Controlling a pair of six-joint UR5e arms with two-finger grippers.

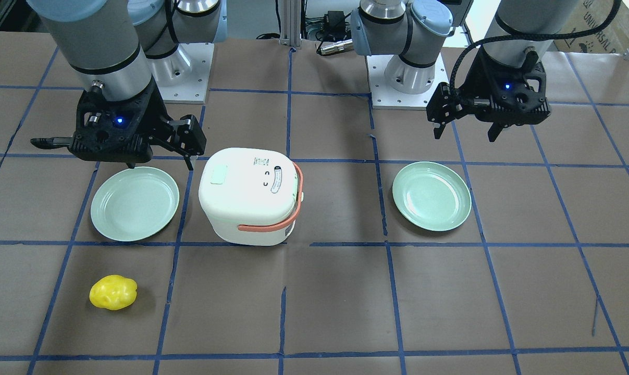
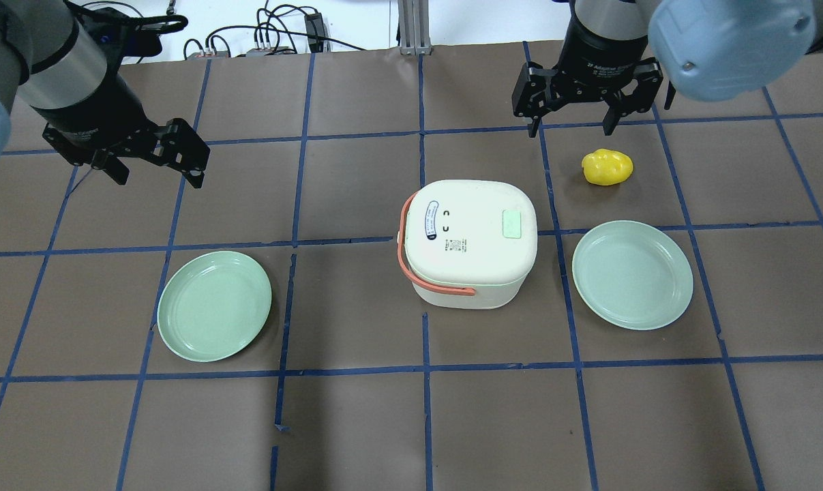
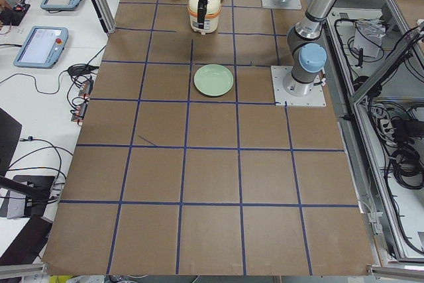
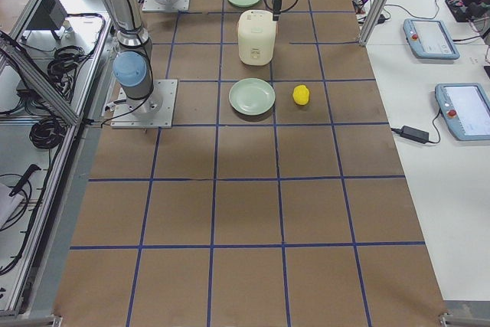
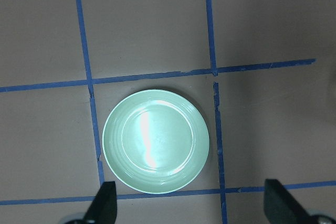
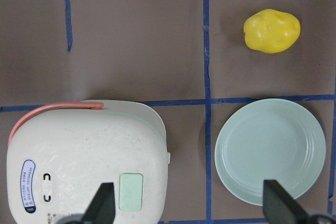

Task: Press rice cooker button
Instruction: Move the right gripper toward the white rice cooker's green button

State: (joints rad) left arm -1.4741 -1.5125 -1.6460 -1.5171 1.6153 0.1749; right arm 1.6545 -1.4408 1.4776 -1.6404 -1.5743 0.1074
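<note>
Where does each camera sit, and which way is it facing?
Front: across the table, facing the robot; right gripper at view-left, left gripper at view-right.
Overhead: behind the robot, looking forward and down; both grippers, sides unmirrored.
Left side: table's end, looking along it; left arm near.
Right side: opposite end; right arm near.
Left wrist: straight down on a plate; own fingertips.
Right wrist: down on cooker, other plate, yellow lump; own fingertips.
Shared: front and overhead both show cooker and both plates.
</note>
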